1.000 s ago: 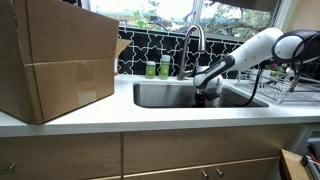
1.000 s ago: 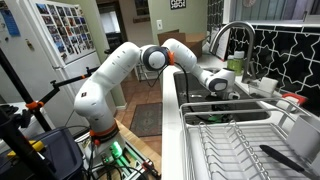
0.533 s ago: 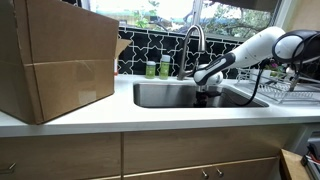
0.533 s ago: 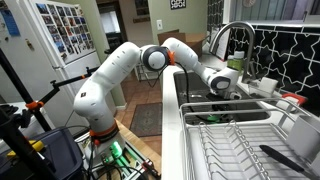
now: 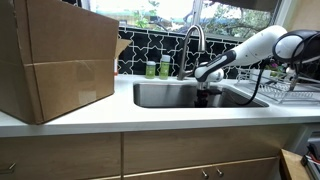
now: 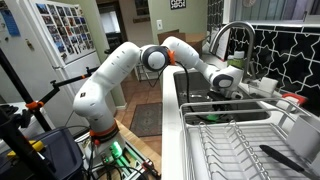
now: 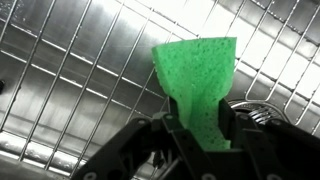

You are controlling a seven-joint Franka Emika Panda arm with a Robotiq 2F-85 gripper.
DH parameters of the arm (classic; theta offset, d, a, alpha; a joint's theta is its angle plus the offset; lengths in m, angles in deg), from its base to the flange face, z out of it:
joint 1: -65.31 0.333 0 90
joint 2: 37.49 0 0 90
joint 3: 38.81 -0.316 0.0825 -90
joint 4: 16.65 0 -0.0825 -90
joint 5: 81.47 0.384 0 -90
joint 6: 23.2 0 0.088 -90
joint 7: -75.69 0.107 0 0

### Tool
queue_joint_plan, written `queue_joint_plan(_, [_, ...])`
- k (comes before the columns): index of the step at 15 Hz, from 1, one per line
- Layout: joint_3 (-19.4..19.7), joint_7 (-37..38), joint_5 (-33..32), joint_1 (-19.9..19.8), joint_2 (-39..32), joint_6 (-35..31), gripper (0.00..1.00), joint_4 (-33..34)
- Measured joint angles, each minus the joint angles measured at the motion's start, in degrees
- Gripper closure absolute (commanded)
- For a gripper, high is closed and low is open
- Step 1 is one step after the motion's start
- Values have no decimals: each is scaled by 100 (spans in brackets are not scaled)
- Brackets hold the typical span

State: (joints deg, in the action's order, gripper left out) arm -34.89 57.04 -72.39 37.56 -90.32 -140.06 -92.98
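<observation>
My gripper [image 7: 199, 118] is shut on a bright green sponge [image 7: 196, 70], which sticks out from between the two black fingers [image 7: 172, 128]. It hangs over the wire grid [image 7: 70, 70] on the bottom of the steel sink. In both exterior views the gripper [image 5: 204, 88] [image 6: 222, 96] reaches down into the sink basin [image 5: 165, 95], under the curved faucet [image 5: 193, 38]. The sponge itself shows below the gripper in the second exterior view.
A large cardboard box [image 5: 55, 60] stands on the counter beside the sink. Two small green bottles [image 5: 158, 68] stand behind the basin. A wire dish rack [image 6: 250, 145] with a dark utensil sits on the other side. The sink drain [image 7: 270, 118] lies near the gripper.
The gripper has risen slightly inside the sink with the sponge still held; the arm has barely moved otherwise.
</observation>
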Motion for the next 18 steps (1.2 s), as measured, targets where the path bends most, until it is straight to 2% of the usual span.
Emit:
queue_joint_plan(1, [-1,-2,37,-9,26,40,72,1])
queue_joint_plan(2, [-1,-2,69,-20,69,81,68,-1])
queue_joint_plan(8, [20,-3,118,-76,661,430,75,-162])
queue_joint_plan(11, [44,-3,117,-74,959,469,76,-510])
queue_joint_plan(12, [53,-3,118,-73,1030,468,80,-608])
queue_joint_plan(13, [68,-3,118,-70,1106,468,78,-721])
queue_joint_plan(14, [89,-4,117,-66,1184,468,82,-835])
queue_joint_plan(18, [186,53,127,-57,1607,500,88,-1255])
